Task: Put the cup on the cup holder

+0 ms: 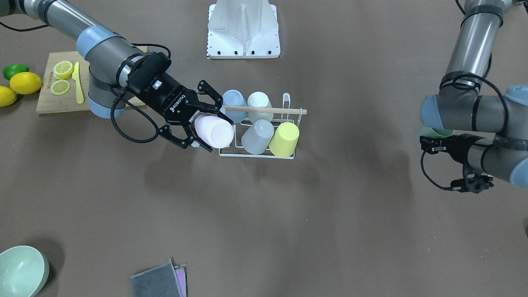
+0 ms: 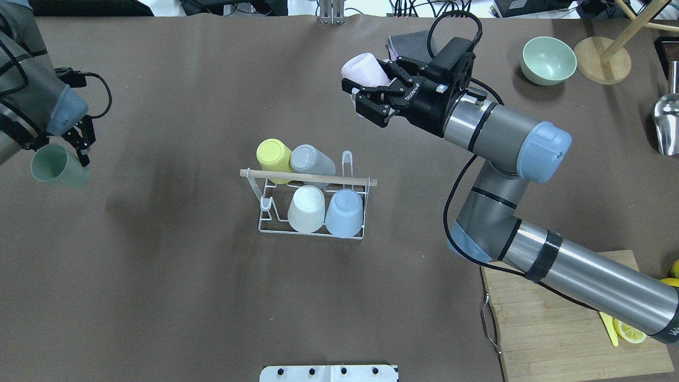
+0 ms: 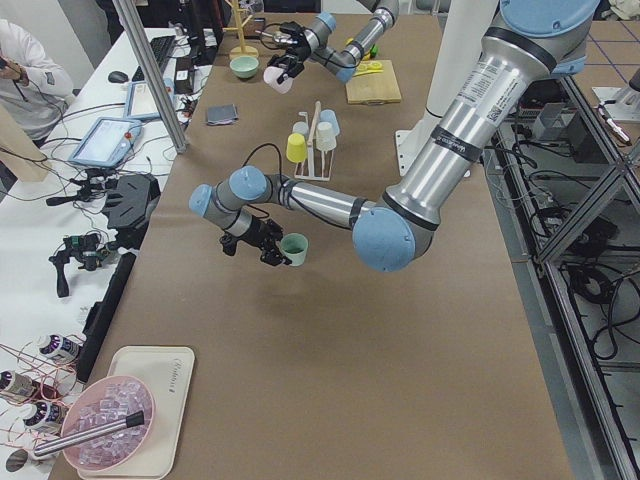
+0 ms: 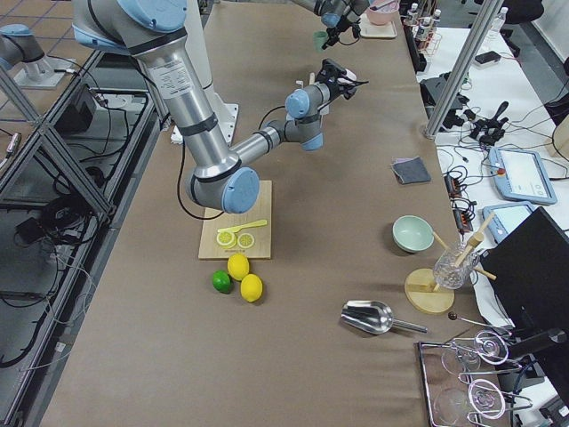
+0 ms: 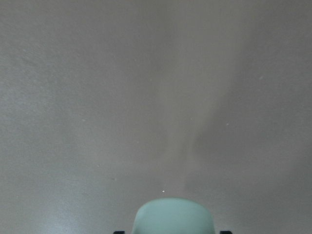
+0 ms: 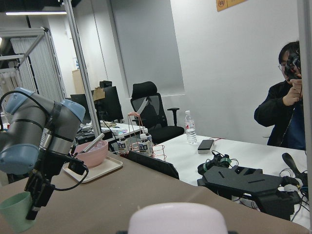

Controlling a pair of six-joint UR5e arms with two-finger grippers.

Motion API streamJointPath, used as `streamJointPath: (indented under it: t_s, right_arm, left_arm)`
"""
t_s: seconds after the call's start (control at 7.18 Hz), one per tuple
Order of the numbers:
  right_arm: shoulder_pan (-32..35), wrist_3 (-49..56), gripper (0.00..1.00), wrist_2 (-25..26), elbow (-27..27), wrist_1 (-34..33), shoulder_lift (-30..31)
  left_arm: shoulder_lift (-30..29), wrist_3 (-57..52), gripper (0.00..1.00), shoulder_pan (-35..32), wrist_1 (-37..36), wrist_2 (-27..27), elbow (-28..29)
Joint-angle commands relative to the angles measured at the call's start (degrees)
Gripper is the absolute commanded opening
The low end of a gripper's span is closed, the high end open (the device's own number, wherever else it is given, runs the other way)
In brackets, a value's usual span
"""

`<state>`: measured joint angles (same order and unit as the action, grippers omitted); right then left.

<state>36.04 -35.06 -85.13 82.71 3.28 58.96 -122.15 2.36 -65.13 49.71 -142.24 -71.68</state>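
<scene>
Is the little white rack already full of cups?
No, the cup holder carries four cups, and a bare prong stands beside the white cup.

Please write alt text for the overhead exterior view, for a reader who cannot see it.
The right claw holds a pink cup over the brown table, near a white wire cup holder that carries a yellow cup, a grey cup, a white cup and a blue cup. At the left edge, the left claw holds a green cup.
</scene>
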Motion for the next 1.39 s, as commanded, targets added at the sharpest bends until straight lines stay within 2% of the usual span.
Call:
streamJointPath:
  t_s: [0.0, 0.14, 0.28, 0.56, 0.97, 1.25]
  right_arm:
    - [-3.41, 0.16, 0.00, 5.02, -4.10, 7.06, 0.45]
    - [-5.26, 0.78, 0.00, 7.06, -8.48, 11.26, -0.51]
    - [-5.28, 2.09, 0.00, 7.17, -9.31, 12.70, -0.60]
    - [-5.37, 2.10, 0.00, 7.87, -9.67, 12.71, -1.21]
    - [-6.24, 1.93, 0.00, 7.96, -11.87, 12.71, -3.59]
    - [-8.34, 1.66, 0.00, 9.00, -11.78, 12.89, -3.16]
  left_arm:
    - [-0.46, 1.06, 0.00, -2.63, 0.13, 0.12, -2.49]
    - [-0.37, 1.06, 0.00, -2.72, 0.21, 0.12, -3.37]
    - [-0.37, 3.24, 0.00, -2.89, 2.91, 0.12, -3.99]
    - [0.06, 10.09, 0.00, -3.34, 13.27, 0.12, -3.82]
    - [-0.20, 12.91, 0.00, -4.91, 18.91, 0.12, -3.81]
    - [0.33, 23.94, 0.00, -6.15, 32.57, 0.12, -3.73]
